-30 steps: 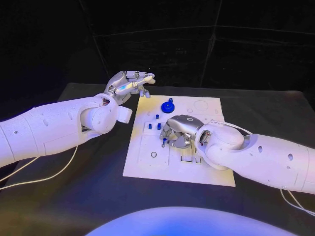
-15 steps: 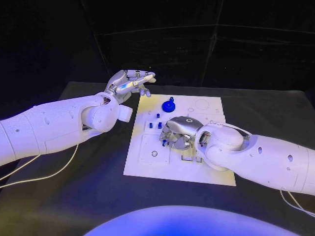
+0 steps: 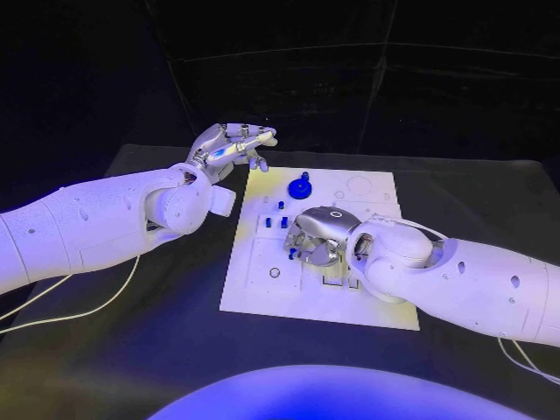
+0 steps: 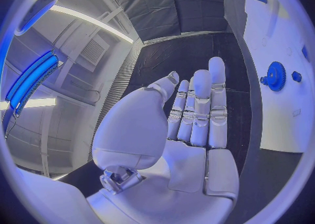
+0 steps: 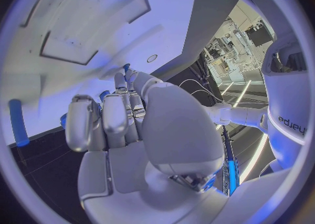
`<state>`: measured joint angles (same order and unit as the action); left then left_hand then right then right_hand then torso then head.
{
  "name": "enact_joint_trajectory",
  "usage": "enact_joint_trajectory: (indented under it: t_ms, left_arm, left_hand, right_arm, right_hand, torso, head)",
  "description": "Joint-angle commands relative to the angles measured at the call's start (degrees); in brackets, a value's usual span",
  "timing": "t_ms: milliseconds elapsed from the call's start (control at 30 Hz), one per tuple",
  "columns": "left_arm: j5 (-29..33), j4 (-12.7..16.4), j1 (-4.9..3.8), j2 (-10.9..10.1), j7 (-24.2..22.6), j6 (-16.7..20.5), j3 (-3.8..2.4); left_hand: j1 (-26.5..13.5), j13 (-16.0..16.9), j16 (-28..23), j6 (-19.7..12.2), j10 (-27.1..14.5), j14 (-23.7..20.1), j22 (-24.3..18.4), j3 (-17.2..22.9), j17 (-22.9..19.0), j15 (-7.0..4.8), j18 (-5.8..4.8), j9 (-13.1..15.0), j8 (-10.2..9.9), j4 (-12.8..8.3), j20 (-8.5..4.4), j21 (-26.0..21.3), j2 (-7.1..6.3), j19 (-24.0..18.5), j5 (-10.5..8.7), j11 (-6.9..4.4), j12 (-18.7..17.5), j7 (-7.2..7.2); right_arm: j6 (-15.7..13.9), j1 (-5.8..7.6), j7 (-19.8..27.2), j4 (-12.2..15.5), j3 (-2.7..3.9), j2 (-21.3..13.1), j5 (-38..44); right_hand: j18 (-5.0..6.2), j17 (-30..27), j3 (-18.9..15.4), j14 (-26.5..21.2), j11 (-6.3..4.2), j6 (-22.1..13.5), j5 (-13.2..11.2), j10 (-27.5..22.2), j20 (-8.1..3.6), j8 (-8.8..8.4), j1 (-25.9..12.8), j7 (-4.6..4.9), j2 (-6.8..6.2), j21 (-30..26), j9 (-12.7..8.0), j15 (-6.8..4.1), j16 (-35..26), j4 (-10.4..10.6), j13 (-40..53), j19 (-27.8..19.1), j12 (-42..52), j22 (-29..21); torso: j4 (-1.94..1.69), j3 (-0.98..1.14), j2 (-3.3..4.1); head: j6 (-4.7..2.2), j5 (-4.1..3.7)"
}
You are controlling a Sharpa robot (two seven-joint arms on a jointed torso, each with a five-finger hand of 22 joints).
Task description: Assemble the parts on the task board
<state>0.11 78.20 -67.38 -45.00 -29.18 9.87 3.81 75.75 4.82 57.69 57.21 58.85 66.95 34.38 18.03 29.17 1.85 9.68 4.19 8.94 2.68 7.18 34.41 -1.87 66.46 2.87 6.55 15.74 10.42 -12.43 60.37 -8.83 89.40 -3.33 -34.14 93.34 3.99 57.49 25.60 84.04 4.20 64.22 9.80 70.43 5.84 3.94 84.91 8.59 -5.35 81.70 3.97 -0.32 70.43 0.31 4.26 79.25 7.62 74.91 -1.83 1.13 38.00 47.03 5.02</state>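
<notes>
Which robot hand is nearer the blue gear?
Left, narrowly. The left robot hand hovers open off the board's far left corner, beside the gear. The right robot hand works mid-board, nearer the robot.

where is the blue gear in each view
Head view: blue gear stands near the far edge of the task board, ahead of the right hand.
Left wrist view: at the circle's right side, on the board.
Right wrist view: not in it.
Shared landmark: the white task board.
</notes>
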Motion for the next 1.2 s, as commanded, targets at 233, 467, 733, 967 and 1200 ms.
enact_joint_trajectory:
  t_ms: [233,467,733,967,1200]
  left_arm:
    - [0.2,0.0,-0.11,0.1,-0.1,-1.1,-0.06]
    - [0.2,0.0,-0.12,0.1,0.0,-1.3,-0.06]
    - [0.2,-0.1,-0.12,0.1,0.1,-1.3,-0.06]
    - [0.2,-0.2,-0.12,0.1,0.2,-1.3,-0.06]
    - [0.2,-0.3,-0.12,0.1,0.3,-1.4,-0.06]
  left_hand:
    - [0.4,0.1,-0.2,-0.3,-0.5,-0.6,-0.1,-0.1,-0.1,0.05,0.74,-0.1,0.3,-0.2,0.39,-0.4,0.04,0.1,-0.10,0.15,0.4,0.11]
    - [0.3,0.1,-0.2,-0.4,-0.5,-0.6,-0.2,-0.1,-0.2,0.06,0.73,-0.1,0.3,-0.2,0.40,-0.5,0.03,0.1,-0.10,0.17,0.4,0.13]
    - [0.3,0.1,-0.2,-0.4,-0.5,-0.6,-0.2,-0.1,-0.2,0.06,0.73,-0.1,0.3,-0.2,0.40,-0.5,0.03,0.1,-0.10,0.17,0.4,0.13]
    - [0.3,0.1,-0.2,-0.4,-0.5,-0.6,-0.2,-0.1,-0.2,0.06,0.73,-0.1,0.3,-0.2,0.40,-0.5,0.03,0.1,-0.10,0.17,0.4,0.13]
    - [0.3,0.1,-0.2,-0.4,-0.5,-0.6,-0.2,-0.1,-0.2,0.06,0.73,-0.1,0.3,-0.2,0.40,-0.5,0.03,0.1,-0.10,0.17,0.4,0.13]
  right_arm:
    - [2.5,0.03,-1.2,-0.3,-0.02,0.6,3.8]
    - [3.1,0.02,-1.1,-0.1,-1.06,0.8,4.1]
    - [3.0,0.01,-1.4,-0.1,-1.43,0.7,4.2]
    - [2.3,0.01,-1.1,-0.3,-1.49,0.8,3.8]
    - [-2.8,0.01,-0.3,-0.1,-1.51,0.3,3.3]
  right_hand:
    - [-0.35,-0.5,0.1,0.9,0.43,-0.6,0.1,-0.6,0.21,-0.26,-1.1,0.36,-0.28,-0.3,-0.1,0.17,-0.2,-0.1,0.0,-0.6,-0.7,0.8]
    - [-0.34,-0.6,-0.1,0.9,0.46,-0.8,0.0,-0.7,0.30,-0.21,-1.9,0.38,-0.52,-0.3,-0.1,0.23,-0.2,-0.1,0.0,-0.6,-0.8,0.7]
    - [-0.31,-0.9,-0.5,0.8,0.50,-1.1,0.0,-0.9,0.37,-0.24,-2.7,0.39,-0.78,-0.4,-0.1,0.28,-0.2,0.1,-0.1,-0.7,-1.0,0.6]
    - [0.63,-4.1,-1.4,-0.1,1.97,-4.4,-0.4,-5.9,1.15,-0.41,-4.7,1.64,-2.23,-3.1,-0.3,1.45,-1.9,0.3,-0.7,-4.0,-3.4,-3.4]
    - [1.96,-9.4,-4.9,-1.4,2.76,-10.0,-1.3,-11.9,2.03,-0.31,-5.8,1.78,-3.07,-7.3,-0.2,2.07,-5.3,0.2,-0.5,-8.1,-3.0,-9.1]
  torso:
    - [0.01,-0.02,0.01]
    - [0.00,-0.04,0.01]
    - [0.00,-0.01,-0.01]
    - [-0.01,0.02,0.00]
    - [0.04,0.03,-0.01]
  head:
    - [0.25,0.00]
    - [0.45,0.00]
    - [0.62,-0.01]
    - [0.66,-0.05]
    - [0.57,-0.17]
